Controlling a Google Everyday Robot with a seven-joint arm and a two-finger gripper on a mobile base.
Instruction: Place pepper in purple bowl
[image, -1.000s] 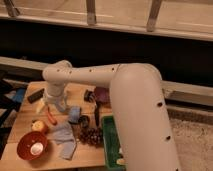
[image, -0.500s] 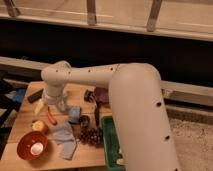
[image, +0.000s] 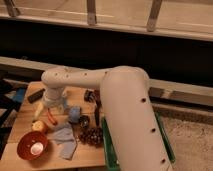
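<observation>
The pepper (image: 51, 118), small and red-orange, lies on the wooden table (image: 20, 120) left of centre. My gripper (image: 52, 106) hangs just above it at the end of the white arm, fingers pointing down and open, holding nothing. The purple bowl (image: 93, 96) is a dark shape at the table's back, to the right of the gripper. The arm hides part of it.
A yellow-red round fruit (image: 39, 126) sits beside the pepper. A red-orange bowl (image: 30, 146) with something white inside is at the front left. A blue ball (image: 74, 114), blue cloth (image: 64, 138), small dark cup (image: 84, 121), dark cluster (image: 92, 135) and green bin (image: 107, 145) lie to the right.
</observation>
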